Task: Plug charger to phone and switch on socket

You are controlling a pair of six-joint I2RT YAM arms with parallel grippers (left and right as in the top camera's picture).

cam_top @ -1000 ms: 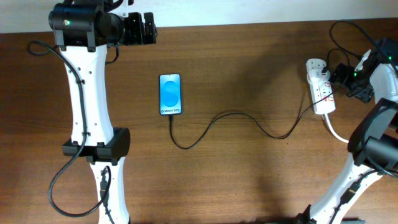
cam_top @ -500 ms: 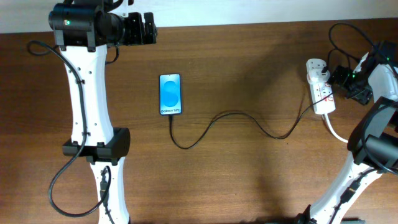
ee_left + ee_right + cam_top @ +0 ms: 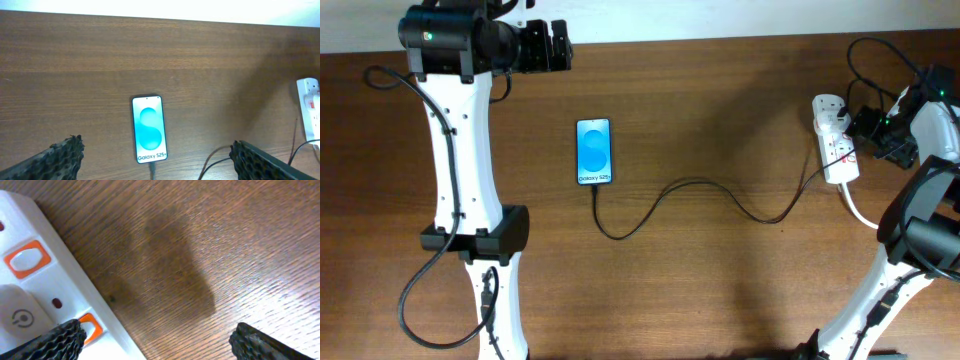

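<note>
The phone (image 3: pixel 594 151) lies flat at centre left, its blue screen lit; it also shows in the left wrist view (image 3: pixel 148 129). The charger (image 3: pixel 690 183), a thin black cable, runs from the phone's bottom edge in loops to the socket (image 3: pixel 833 140); its tip (image 3: pixel 152 169) meets the phone's bottom edge. My left gripper (image 3: pixel 555 45) is open and empty, high above the table's far edge. My right gripper (image 3: pixel 873 127) is open beside the socket's right side. In the right wrist view one finger (image 3: pixel 55 342) overlaps an orange switch (image 3: pixel 91 326) on the socket (image 3: pixel 45 305).
A thick white cord (image 3: pixel 860 212) leaves the socket's near end toward the right arm's base. Black robot cables (image 3: pixel 865 60) loop at the far right. A second orange switch (image 3: pixel 27 259) and a white plug (image 3: pixel 20 317) sit on the socket. The table's far edge (image 3: pixel 160 20) is close.
My right gripper has barely moved. The left arm, the phone and the cable have not moved.
</note>
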